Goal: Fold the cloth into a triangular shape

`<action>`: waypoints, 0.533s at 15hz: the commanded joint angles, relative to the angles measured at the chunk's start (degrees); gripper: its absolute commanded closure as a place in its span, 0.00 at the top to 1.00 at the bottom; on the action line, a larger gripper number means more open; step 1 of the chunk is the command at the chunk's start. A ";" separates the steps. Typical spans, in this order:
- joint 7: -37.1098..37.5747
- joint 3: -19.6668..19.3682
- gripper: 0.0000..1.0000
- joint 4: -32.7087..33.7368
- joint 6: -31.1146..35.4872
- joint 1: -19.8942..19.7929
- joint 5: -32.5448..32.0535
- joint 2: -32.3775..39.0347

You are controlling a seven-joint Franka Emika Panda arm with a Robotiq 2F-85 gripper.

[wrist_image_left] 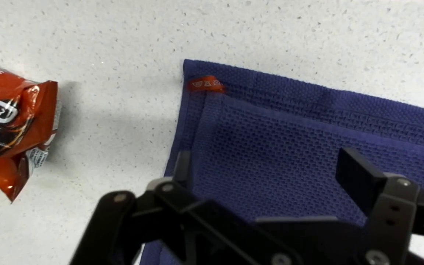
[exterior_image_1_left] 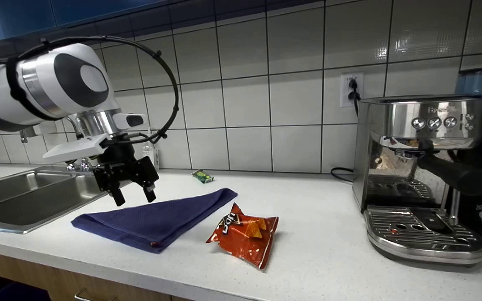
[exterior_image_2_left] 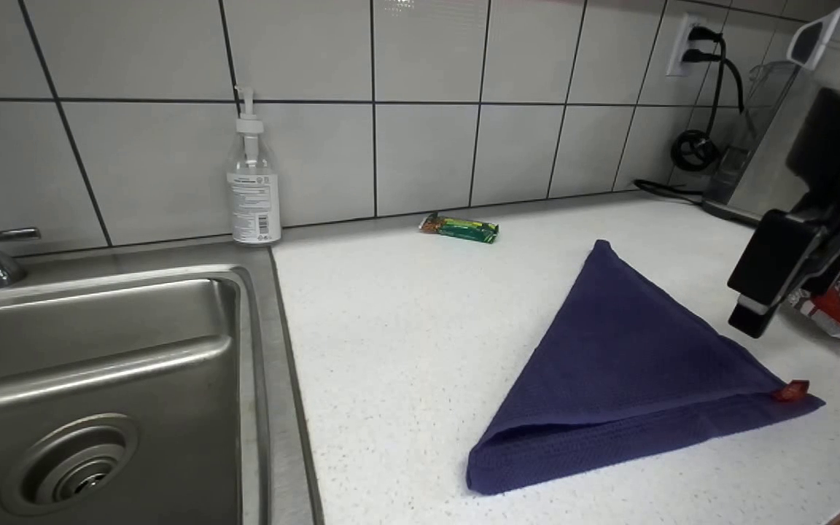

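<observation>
Gripper above a folded cloth
Its fingers stand spread wide, released, hanging clear of the cloth beneath.

In an exterior view the camera looks from the front side of the surface toward the tiled wall, far enough back to take in the robot arm and espresso machine. In an exterior view it faces that wall from near the stainless-steel sink, angled down. Both share the navy cloth and tortilla-chip bag. The wrist view looks steeply down past the end effector, close above the cloth, its top toward the surface's front edge.
</observation>
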 commanded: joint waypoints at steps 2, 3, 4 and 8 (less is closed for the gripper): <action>-0.43 1.18 1.00 -0.06 -0.05 -1.06 0.52 0.02; -0.43 1.19 1.00 -0.07 -0.05 -1.06 0.52 0.03; -0.42 1.19 1.00 -0.07 -0.05 -1.06 0.52 0.04; 0.88 1.82 1.00 0.73 -1.98 -0.38 1.81 0.07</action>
